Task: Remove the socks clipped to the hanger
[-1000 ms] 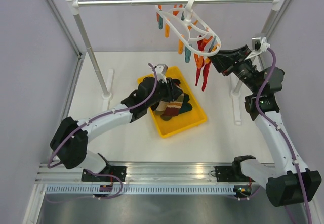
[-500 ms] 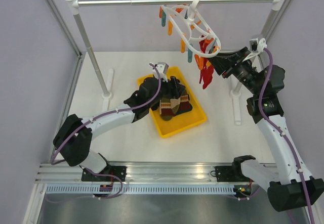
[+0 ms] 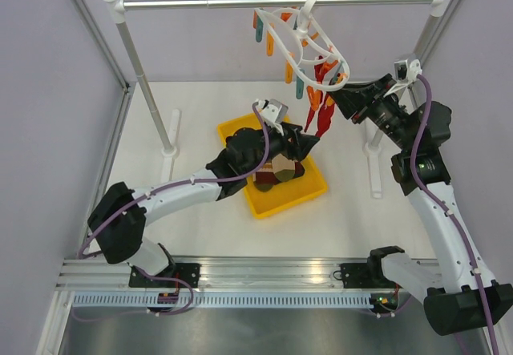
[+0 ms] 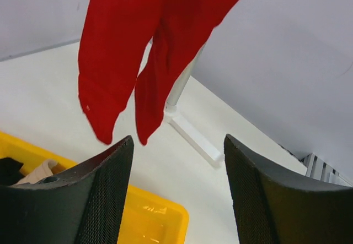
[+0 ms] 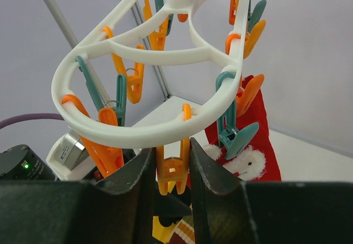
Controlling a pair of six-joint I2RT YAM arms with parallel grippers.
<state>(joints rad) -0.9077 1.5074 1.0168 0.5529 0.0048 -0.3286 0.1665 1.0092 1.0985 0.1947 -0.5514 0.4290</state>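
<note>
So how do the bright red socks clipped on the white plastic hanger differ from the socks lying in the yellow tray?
The bright red fabric socks hang straight down from clips on the white plastic ring hanger. The brown and tan patterned socks lie heaped in the yellow plastic tray. The red socks are mostly one colour, with a white patch on one, while the tray socks mix brown, tan and dark tones. Both sets are limp fabric.

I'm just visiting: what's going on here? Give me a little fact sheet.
hanger: white ring, tilted, hooked on the rail
clipped on it: red socks
right gripper: shut on an orange clip of the hanger
left gripper: open, just under the red socks, over the yellow tray
in the tray: loose socks, tan-patterned and dark
</note>
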